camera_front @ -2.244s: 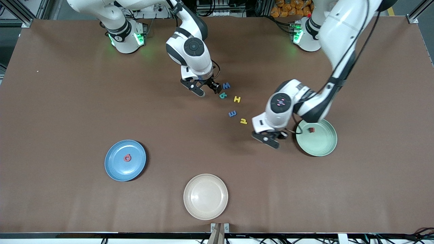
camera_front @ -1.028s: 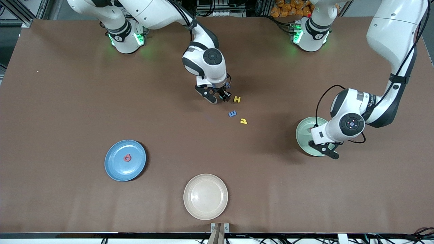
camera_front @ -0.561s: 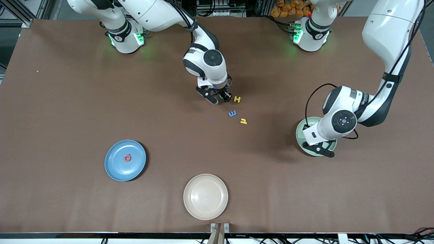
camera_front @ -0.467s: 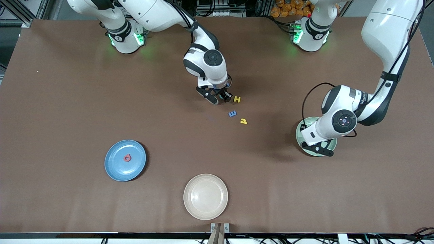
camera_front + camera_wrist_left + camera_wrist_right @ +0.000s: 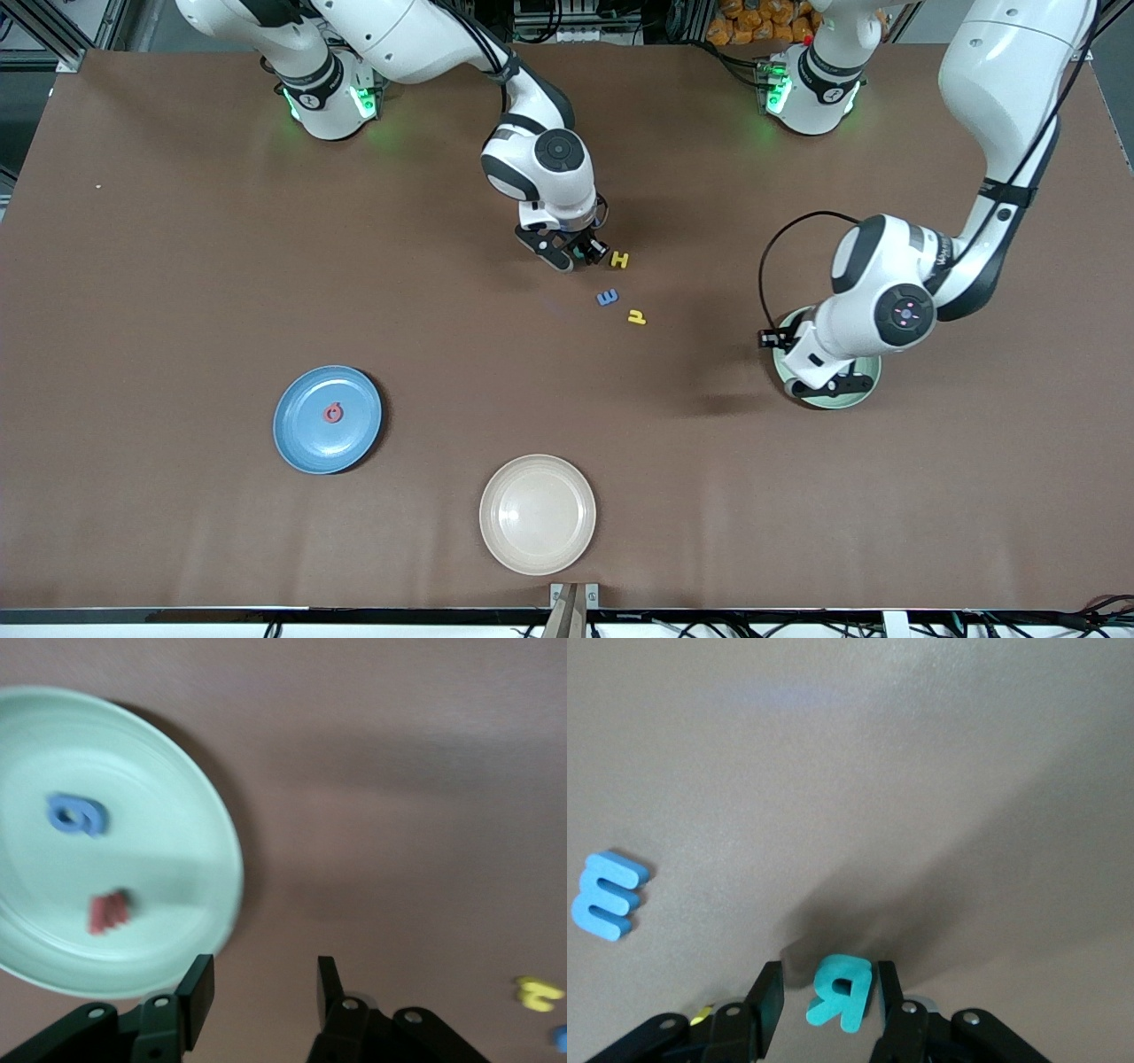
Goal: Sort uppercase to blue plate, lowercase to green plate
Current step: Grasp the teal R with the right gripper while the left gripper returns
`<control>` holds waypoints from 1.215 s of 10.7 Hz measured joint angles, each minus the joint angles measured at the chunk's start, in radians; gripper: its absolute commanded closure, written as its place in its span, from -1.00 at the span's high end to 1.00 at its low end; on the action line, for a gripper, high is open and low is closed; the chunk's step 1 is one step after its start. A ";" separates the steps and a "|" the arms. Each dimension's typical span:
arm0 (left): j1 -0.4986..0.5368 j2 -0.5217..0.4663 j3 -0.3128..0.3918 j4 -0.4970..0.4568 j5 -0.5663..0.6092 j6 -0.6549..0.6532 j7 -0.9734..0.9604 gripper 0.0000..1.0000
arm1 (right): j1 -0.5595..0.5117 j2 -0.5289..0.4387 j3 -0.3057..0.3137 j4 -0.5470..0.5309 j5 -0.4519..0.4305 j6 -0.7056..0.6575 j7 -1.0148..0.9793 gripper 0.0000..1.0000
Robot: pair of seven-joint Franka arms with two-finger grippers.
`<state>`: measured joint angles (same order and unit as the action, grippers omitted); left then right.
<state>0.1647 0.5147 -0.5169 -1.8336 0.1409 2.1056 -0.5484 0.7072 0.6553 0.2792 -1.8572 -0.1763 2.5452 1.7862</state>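
Left claw point(image 5: 266, 992) shifted across green plate point(image 5: 864, 390); brown table point(image 5: 177, 266).

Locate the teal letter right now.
The teal letter sits between the right gripper's fingers, on the table beside the yellow H.

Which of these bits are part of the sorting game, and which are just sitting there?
Part of the job: blue plate, green plate, toy letters such as the teal one, H, E.
Just there: cream plate.
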 measured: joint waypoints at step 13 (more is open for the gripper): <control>-0.013 0.000 -0.047 0.003 -0.002 0.000 -0.125 0.03 | -0.097 -0.174 0.005 0.051 -0.027 -0.237 -0.240 -1.00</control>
<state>0.1520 0.5145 -0.5644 -1.8303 0.1391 2.1054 -0.6729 0.6104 0.4810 0.2842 -1.8062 -0.2029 2.3078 1.5462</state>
